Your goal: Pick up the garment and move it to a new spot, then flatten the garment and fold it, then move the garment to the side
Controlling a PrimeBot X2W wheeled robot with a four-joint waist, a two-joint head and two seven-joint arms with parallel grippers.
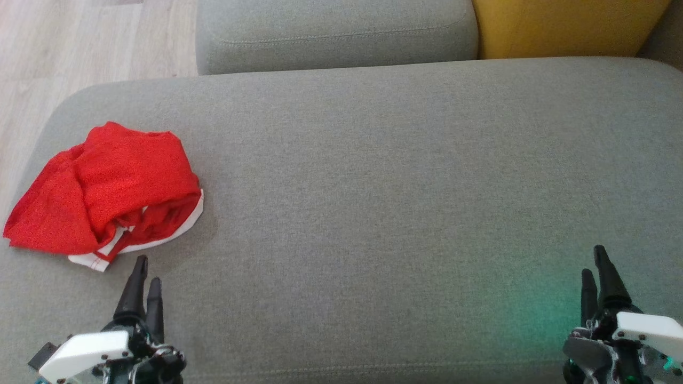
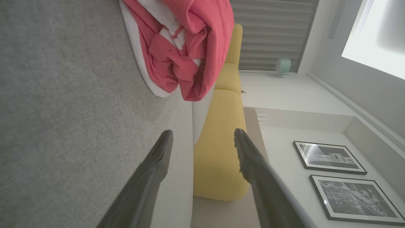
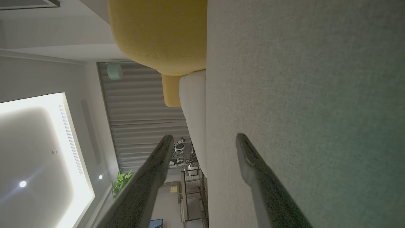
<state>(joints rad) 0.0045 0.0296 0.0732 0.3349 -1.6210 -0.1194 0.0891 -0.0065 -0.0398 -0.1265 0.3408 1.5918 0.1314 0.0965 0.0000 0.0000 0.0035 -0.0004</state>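
Note:
A crumpled red garment (image 1: pixel 106 189) with a white trimmed edge lies bunched at the left end of the grey sofa seat (image 1: pixel 373 186). In the left wrist view the garment (image 2: pixel 180 47) sits ahead of the fingers, red folds over white trim. My left gripper (image 1: pixel 147 272) hovers just in front of the garment's near white edge, open and holding nothing. At the lower right my right gripper (image 1: pixel 595 264) stands open and empty above bare cushion, far from the garment.
A grey back cushion (image 1: pixel 336 32) and a yellow cushion (image 1: pixel 565 26) line the far side. Wooden floor (image 1: pixel 64 48) lies past the seat's left edge. A yellow sofa (image 2: pixel 221 148) and framed pictures (image 2: pixel 329 158) appear in the left wrist view.

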